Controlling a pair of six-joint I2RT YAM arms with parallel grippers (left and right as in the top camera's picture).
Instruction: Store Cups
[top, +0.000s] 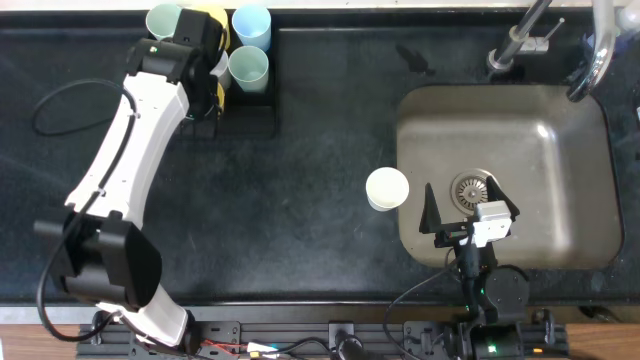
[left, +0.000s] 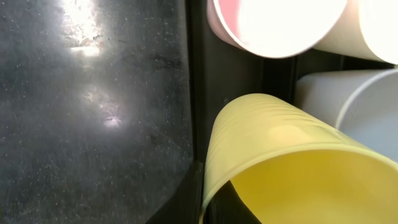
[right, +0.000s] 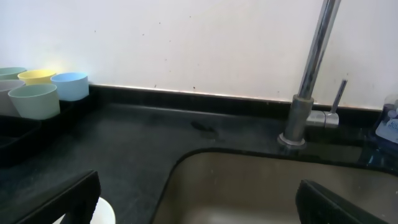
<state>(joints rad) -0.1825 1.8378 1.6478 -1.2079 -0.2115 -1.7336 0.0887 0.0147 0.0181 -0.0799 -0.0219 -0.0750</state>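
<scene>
left pincer (left: 210, 204): narrow, one finger on each side of the yellow cup's wall
yellow cup (left: 280, 143): tilted and empty, inside the black rack's edge
black rack (top: 262, 112): on the counter's back left corner, holding a pale green cup (top: 248, 68) and a blue cup (top: 251, 22), both mouth up
right pincer (top: 468, 212): wide, over the sink (top: 560, 110)
white cup (top: 387, 188): on the counter (top: 320, 150), just beside the sink's left rim

No word, number or sign can be read anywhere. The bottle (right: 388, 127) beside the tap (right: 311, 74) has a blue label, its print too blurred to read.
</scene>
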